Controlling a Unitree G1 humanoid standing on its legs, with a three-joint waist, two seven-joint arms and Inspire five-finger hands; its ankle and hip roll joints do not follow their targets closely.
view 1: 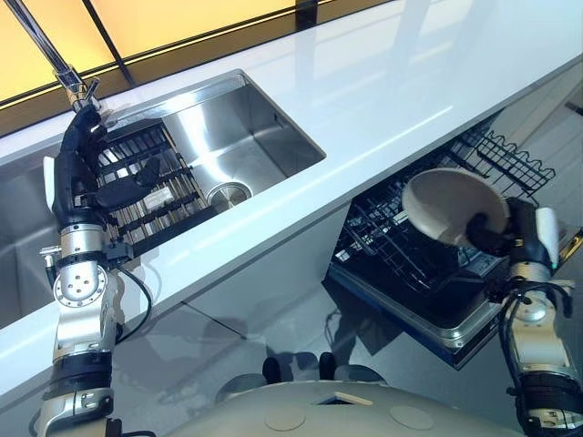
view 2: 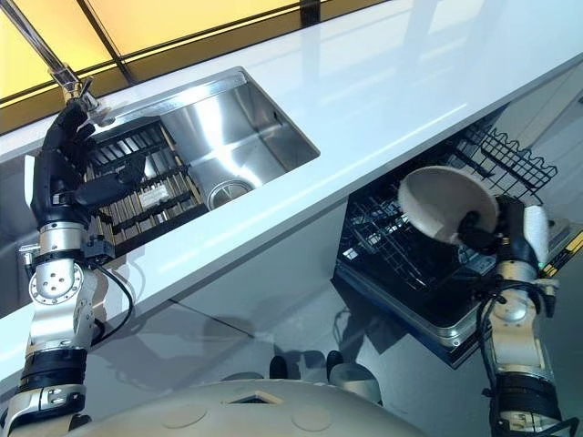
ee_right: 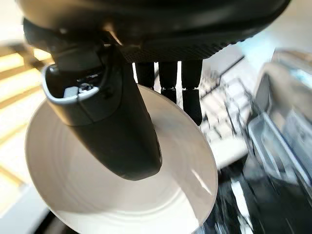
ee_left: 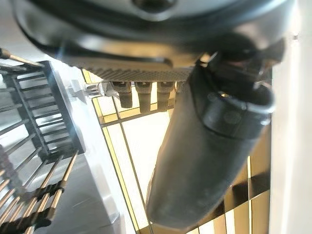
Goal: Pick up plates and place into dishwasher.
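My right hand (view 1: 521, 235) is shut on a round beige plate (view 1: 448, 205), with the thumb (ee_right: 109, 124) across the plate's face (ee_right: 122, 200) and the fingers behind its rim. The plate is tilted in the air above the pulled-out lower rack (view 1: 401, 264) of the open dishwasher. My left hand (view 1: 75, 173) points forward, about level, over the black dish rack (view 1: 164, 196) in the sink. Its fingers are relaxed and hold nothing, and its thumb (ee_left: 204, 156) sticks out to the side.
A steel sink (view 1: 250, 127) is set into the white counter (view 1: 410, 82), and a faucet (view 1: 55, 59) rises just behind my left hand. The dishwasher's wire rack (view 2: 510, 159) reaches out below the counter's edge on the right.
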